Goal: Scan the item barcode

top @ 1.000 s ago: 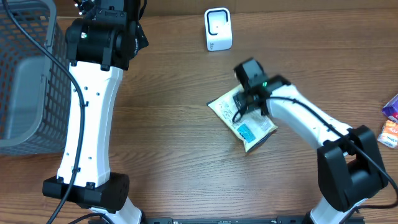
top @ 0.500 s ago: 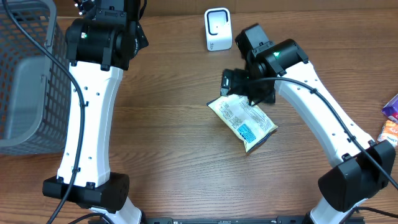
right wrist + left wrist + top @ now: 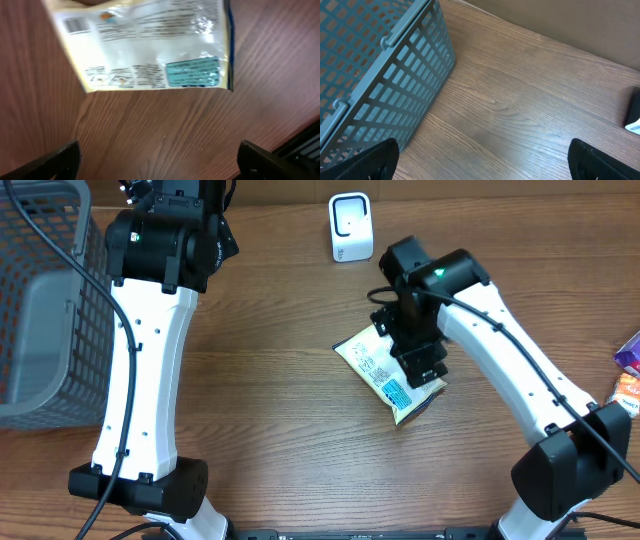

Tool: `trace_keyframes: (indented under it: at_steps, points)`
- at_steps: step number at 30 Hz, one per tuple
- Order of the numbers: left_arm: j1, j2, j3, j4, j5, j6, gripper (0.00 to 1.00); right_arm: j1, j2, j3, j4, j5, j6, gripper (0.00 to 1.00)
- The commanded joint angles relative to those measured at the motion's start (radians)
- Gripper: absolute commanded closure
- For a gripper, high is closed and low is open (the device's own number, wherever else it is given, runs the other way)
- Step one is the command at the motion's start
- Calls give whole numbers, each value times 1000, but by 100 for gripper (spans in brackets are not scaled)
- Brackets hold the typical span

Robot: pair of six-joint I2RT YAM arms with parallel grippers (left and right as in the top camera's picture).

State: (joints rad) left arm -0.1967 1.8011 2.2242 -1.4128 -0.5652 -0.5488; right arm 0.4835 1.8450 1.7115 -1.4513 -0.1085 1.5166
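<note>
While the right gripper (image 3: 160, 162) hangs spread wide above the pouch (image 3: 378, 372), holding nothing, we see the pouch lying flat on the table (image 3: 270, 430), print side up, well short of the scanner (image 3: 351, 227). Our left gripper (image 3: 480, 156) is likewise spread and empty, beside the basket (image 3: 385, 75), far from the work. The barcode (image 3: 75, 24) sits near one corner of the pouch, at the top left of the right wrist view. We judge the pick-up the risky part: the pouch looks thin and glossy and lies flat on the wood, so fingers coming down may skid off the film, or pinch only a wrinkle and lose it on the lift. A grip landing on the barcode corner would hide the code from the scanner. A loose hold could also let the pouch droop or twist, so that the code faces away from the scanner.
</note>
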Motion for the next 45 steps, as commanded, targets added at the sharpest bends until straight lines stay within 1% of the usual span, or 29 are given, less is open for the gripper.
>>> trace_keyframes:
  at_steps: [1, 4, 6, 7, 9, 11, 15, 16, 18, 21, 25, 33, 36, 40, 45]
  points:
    - [-6, 10, 9, 3, -10, -16, 0, 44, -5, -40, 3, 42, 45, 0]
    - [-6, 10, 9, 3, -10, -16, 0, 89, -5, -68, 2, 24, -79, 0]
    - [-6, 10, 9, 3, -10, -16, 0, 130, -3, -80, 6, -23, -205, 0]
    - [-6, 10, 9, 3, -10, -16, 0, 150, -3, -88, 5, -47, -241, 0]
    - [-6, 10, 9, 3, -10, -16, 0, 195, -3, -109, 10, -77, -261, 0]
    - [-6, 10, 9, 3, -10, -16, 0, 237, -3, -143, 51, -76, -262, 0]
    - [-6, 10, 9, 3, -10, -16, 0, 308, -3, -262, 233, -76, -269, 0]
    - [-6, 10, 9, 3, -10, -16, 0, 321, -3, -317, 300, -76, -277, 0]
    - [-6, 10, 9, 3, -10, -16, 0, 326, -3, -373, 359, -80, -307, 0]
    - [-6, 10, 9, 3, -10, -16, 0, 324, -3, -423, 381, -57, -317, 0]
    - [-6, 10, 9, 3, -10, -16, 0, 299, -3, -444, 379, -23, -323, 0]
    - [-6, 10, 9, 3, -10, -16, 0, 200, -3, -445, 390, -2, -490, 0]
    - [-6, 10, 9, 3, -10, -16, 0, 163, -3, -445, 394, 43, -587, 0]
    - [-6, 10, 9, 3, -10, -16, 0, 106, -3, -457, 418, 156, -712, 0]
    - [-5, 10, 9, 3, -10, -16, 0, 45, -3, -473, 564, 223, -922, 0]
